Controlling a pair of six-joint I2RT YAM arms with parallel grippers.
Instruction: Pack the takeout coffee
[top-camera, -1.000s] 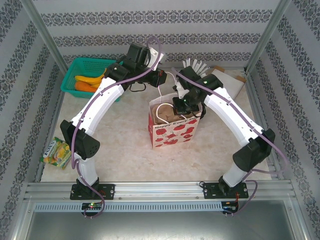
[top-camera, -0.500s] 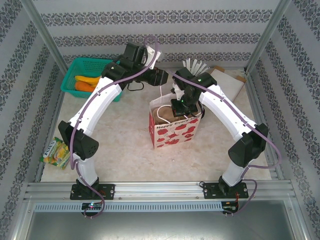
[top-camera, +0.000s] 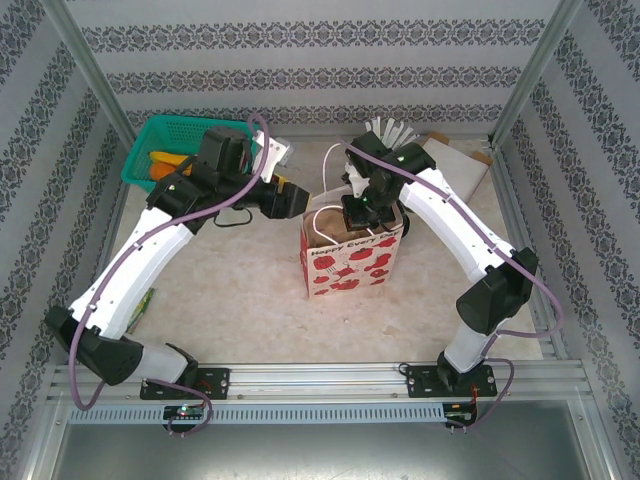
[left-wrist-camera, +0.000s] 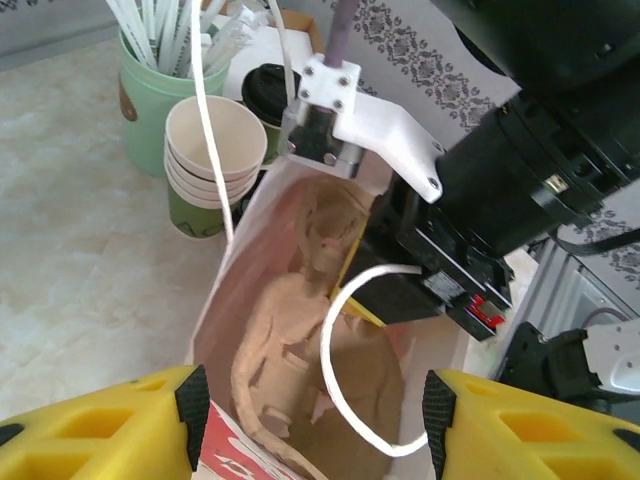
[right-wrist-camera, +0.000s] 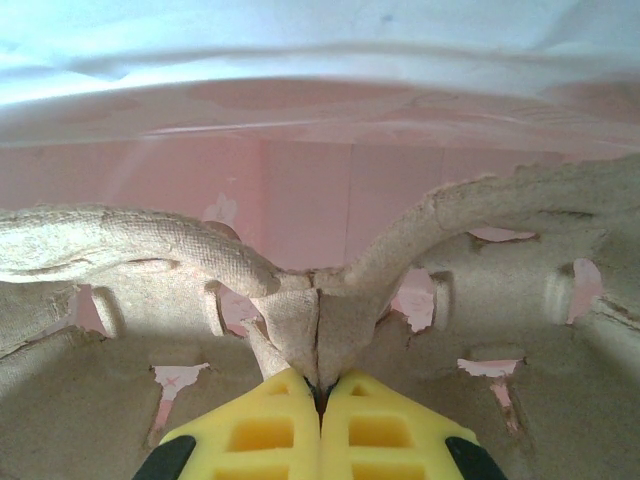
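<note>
Spotting the takeout coffee (left-wrist-camera: 262, 85) through the left wrist cam: it's a short dark green paper cup with a round black lid, partly hidden behind a bag handle (left-wrist-camera: 326, 370) cord and the right arm's white bracket (left-wrist-camera: 370, 110). It sits on the table outside the paper bag (top-camera: 350, 265), just past the bag's far edge. It's right beside the stack of cream cups (left-wrist-camera: 213, 160), with the pale green holder of white sticks (left-wrist-camera: 150, 95) near it. Count-wise I get one coffee, one bag with two white cord handles, one pulp tray (left-wrist-camera: 290, 340) down inside it, one cup stack (rims too tight for an exact number), one holder, and one green basket (top-camera: 180, 125) at the back left. My left gripper (left-wrist-camera: 315, 400) hovers over the bag mouth, fingers spread with nothing between them. My right gripper (right-wrist-camera: 320, 385) is down in the bag, fingers pressed together on the tray's centre ridge.
</note>
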